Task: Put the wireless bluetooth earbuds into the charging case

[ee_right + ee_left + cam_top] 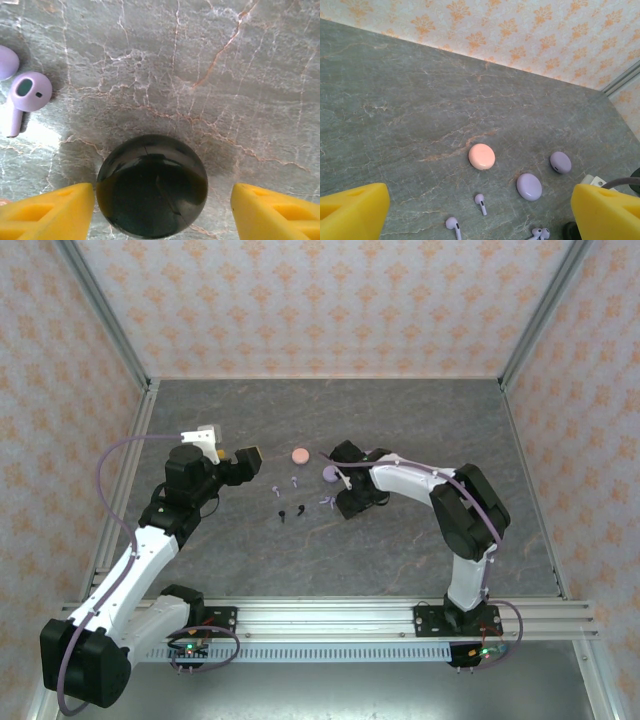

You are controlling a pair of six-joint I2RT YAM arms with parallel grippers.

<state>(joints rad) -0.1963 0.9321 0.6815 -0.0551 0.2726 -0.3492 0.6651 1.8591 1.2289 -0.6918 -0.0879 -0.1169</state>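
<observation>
Where viewed from the right wrist: right gripper jaws spread, straddling black charging case at lower centre; pad at frame left just beside it, gap at frame right, no pinch. Lilac earbud loose on desk, upper left. Left gripper jaws spread, empty; pink case mid-frame, lilac earbuds lower centre. Step judged: seizing the case, apparently closed, no earbud seated. Next move calls for: centring, gentle closing, no rolling; lid opening to follow.
</observation>
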